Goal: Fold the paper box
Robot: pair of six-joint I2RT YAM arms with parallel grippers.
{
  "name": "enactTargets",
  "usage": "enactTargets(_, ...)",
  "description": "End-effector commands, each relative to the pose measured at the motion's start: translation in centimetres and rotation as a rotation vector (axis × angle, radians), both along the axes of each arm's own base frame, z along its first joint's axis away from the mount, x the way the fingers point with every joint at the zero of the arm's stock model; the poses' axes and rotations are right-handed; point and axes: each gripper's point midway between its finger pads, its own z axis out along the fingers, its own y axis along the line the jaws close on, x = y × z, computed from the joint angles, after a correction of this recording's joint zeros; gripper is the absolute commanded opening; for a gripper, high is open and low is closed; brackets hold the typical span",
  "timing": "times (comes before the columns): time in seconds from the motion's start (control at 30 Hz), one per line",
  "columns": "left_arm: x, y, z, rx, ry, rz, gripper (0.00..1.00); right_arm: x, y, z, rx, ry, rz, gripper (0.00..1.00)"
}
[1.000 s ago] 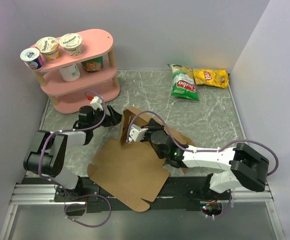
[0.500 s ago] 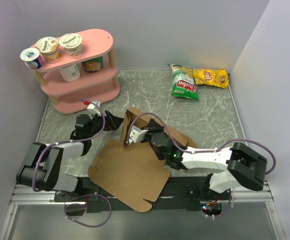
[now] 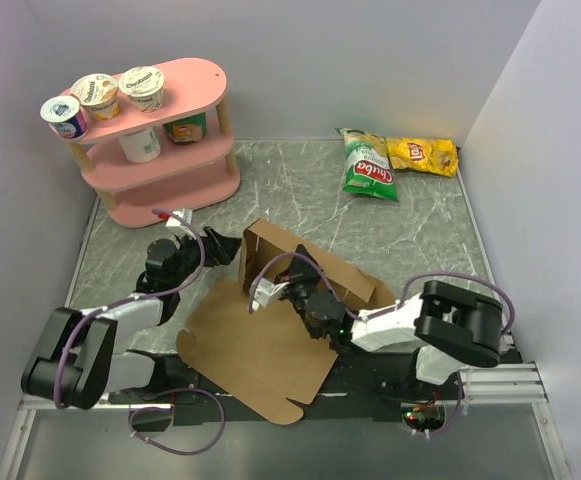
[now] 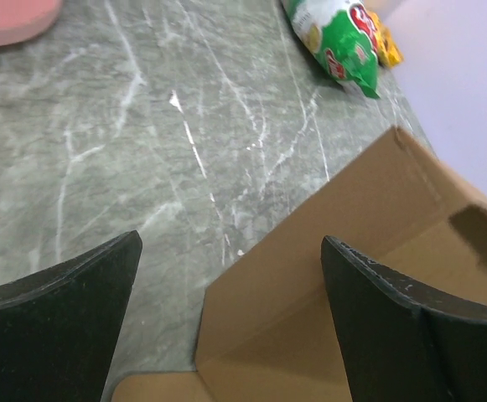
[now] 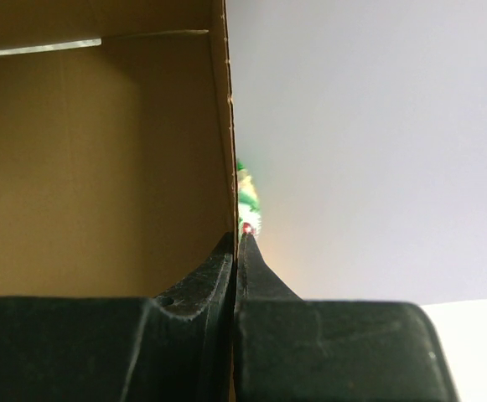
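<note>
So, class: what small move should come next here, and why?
Probably ease the left gripper onto the raised corner of the paper box: its jaws stand open before it, while the right gripper is shut on a raised wall.

Bare bench (image 3: 300,195) lies open across the far middle, bounded by the pink shelf (image 3: 175,170) at the far left and by the green chip bag (image 3: 368,165) and yellow chip bag (image 3: 422,155) at the far right. The near middle is blocked by the paper box (image 3: 260,350), whose raised wall is pinched by the right gripper (image 5: 237,239).
</note>
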Motion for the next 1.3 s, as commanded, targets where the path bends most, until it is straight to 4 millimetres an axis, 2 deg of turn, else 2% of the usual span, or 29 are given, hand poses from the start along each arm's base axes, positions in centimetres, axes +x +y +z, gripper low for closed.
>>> enactTargets(0.0, -0.3, 1.4, 0.2, -0.023, 0.022, 0.105, 0.95, -0.8, 0.1, 2.6, 0.08, -0.131, -0.015, 0.0)
enactTargets(0.1, -0.7, 1.8, -0.1, -0.023, 0.031, 0.121, 0.96, -0.8, 1.1, 2.8, 0.052, -0.155, 0.002, 0.0)
enactTargets(0.37, -0.9, 1.3, -1.5, -0.045, 0.056, 0.093, 0.95, 0.1, 3.5, 4.0, 0.0, -0.174, 0.058, 0.0)
enactTargets(0.53, 0.0, 0.4, -0.2, -0.084, 0.03, 0.065, 0.95, 1.3, 3.9, 4.9, -0.05, -0.222, 0.052, 0.0)
enactTargets(0.63, 0.7, -0.1, -0.4, -0.08, 0.036, 0.045, 0.95, 2.2, 4.0, 5.7, -0.054, -0.232, 0.051, 0.0)
enactTargets(0.77, 1.2, -0.1, -0.6, -0.063, 0.034, 0.047, 0.95, 2.6, 4.5, 5.2, -0.09, -0.21, 0.072, 0.0)
enactTargets(0.83, 1.3, 0.7, -0.9, -0.051, 0.035, 0.08, 0.96, 2.7, 4.6, 4.8, -0.106, -0.215, 0.064, 0.0)
enactTargets(0.97, 0.3, 1.9, -2.3, -0.05, 0.061, 0.12, 0.98, 2.7, 4.5, 4.0, -0.11, -0.209, 0.06, 0.0)
enactTargets(1.27, -1.7, 0.0, -0.9, -0.027, -0.051, -0.052, 0.97, 2.3, 3.7, 2.5, -0.046, -0.113, 0.068, 0.0)
